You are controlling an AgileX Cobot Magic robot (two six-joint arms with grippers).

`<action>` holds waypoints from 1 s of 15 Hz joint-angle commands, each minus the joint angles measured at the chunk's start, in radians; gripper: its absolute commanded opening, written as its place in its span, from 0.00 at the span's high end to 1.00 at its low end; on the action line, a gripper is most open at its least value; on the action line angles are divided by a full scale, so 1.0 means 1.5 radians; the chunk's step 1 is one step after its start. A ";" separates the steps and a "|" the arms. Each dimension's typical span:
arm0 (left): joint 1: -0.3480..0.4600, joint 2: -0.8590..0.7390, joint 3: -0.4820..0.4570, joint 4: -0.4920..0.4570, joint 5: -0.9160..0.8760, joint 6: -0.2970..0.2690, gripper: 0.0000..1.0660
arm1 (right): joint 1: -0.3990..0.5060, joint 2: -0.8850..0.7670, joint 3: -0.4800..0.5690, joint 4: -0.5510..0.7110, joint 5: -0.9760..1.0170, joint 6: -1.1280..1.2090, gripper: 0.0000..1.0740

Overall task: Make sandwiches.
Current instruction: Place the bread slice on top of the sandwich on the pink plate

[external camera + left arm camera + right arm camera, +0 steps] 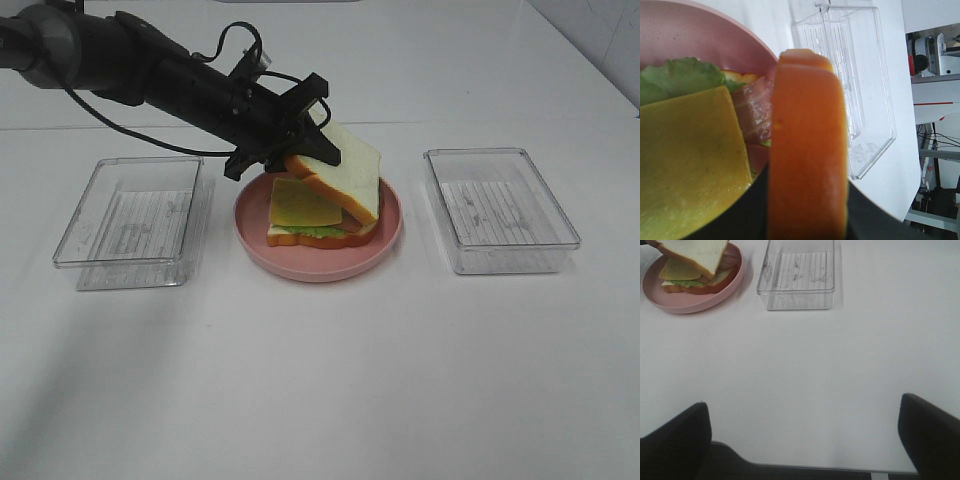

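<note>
On the pink plate (320, 268) lies a sandwich stack: bottom bread slice (300, 238), green lettuce (322, 230) and a yellow cheese slice (305, 203). My left gripper (318, 125) is shut on the top bread slice (345, 165), which is tilted, its far edge low by the stack and its gripped edge raised. The left wrist view shows that slice's orange crust (807, 150) close up, with cheese (690, 160), lettuce (680, 77) and bacon (757, 112) beneath. My right gripper (802, 440) stands open over bare table, far from the sandwich (695, 265).
A clear plastic tray (130, 215) stands left of the plate and another (500, 205) right of it; both look empty. The right-hand tray (797, 277) lies ahead of my right gripper. White table stretches to the front.
</note>
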 commanded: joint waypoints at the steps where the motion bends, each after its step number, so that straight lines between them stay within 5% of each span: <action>1: -0.004 0.012 -0.004 0.017 0.005 -0.029 1.00 | 0.001 -0.021 0.003 0.000 -0.005 -0.005 0.11; 7: -0.004 0.023 -0.005 0.019 -0.013 -0.029 0.97 | 0.001 -0.021 0.003 0.000 -0.005 -0.005 0.11; 9: -0.004 0.021 -0.005 0.019 -0.013 -0.029 0.68 | 0.001 -0.021 0.003 0.000 -0.005 -0.005 0.11; 10: -0.004 0.011 -0.005 0.021 -0.012 -0.027 0.37 | 0.001 -0.021 0.003 0.000 -0.005 -0.005 0.11; 12: -0.004 -0.005 -0.011 0.039 0.000 -0.026 0.24 | 0.001 -0.021 0.003 0.000 -0.005 -0.005 0.11; 14: -0.003 -0.031 -0.031 0.131 0.016 -0.084 0.24 | 0.001 -0.021 0.003 0.000 -0.005 -0.005 0.11; 15: -0.001 -0.053 -0.048 0.271 0.041 -0.186 0.24 | 0.001 -0.021 0.003 0.000 -0.005 -0.005 0.11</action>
